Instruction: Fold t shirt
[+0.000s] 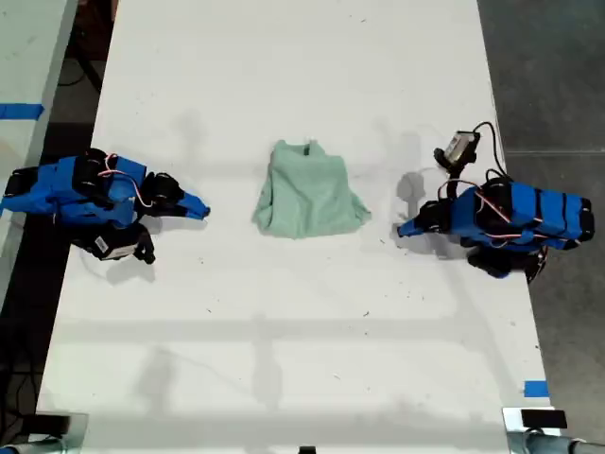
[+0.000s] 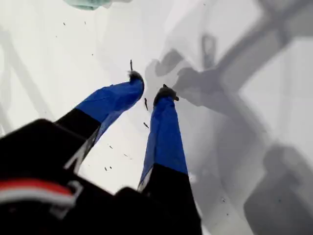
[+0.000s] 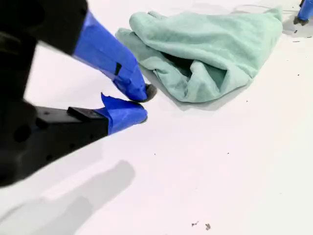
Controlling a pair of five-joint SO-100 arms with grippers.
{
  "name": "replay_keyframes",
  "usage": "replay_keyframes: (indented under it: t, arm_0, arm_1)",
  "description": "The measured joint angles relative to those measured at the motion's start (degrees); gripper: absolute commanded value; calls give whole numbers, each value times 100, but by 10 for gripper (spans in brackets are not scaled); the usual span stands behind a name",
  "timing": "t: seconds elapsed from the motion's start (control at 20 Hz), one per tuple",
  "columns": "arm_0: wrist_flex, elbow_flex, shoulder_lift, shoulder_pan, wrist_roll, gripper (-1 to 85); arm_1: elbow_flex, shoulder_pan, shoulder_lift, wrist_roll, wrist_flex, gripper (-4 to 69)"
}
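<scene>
1. My second gripper (image 3: 145, 104): jaws a narrow gap apart, holding nothing, tips low over the table (image 3: 234, 176).
2. The t shirt (image 3: 210, 49): folded into a compact bundle on the table, just beyond this gripper's tips, not touching them.
3. My first gripper (image 2: 149, 90): jaws slightly parted, empty; the t shirt lies well ahead of it.
</scene>
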State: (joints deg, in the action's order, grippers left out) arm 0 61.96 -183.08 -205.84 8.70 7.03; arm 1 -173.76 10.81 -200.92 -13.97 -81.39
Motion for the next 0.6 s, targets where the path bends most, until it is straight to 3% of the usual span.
replay_keyframes:
  t: [0.2,0.6]
  arm_0:
    - [0,-18,-26,9,-299,115]
    - [0,-18,-26,70,-299,115]
  arm_1:
    - [-9,-53,0,-387,0,100]
    - [-9,-44,0,-369,0,100]
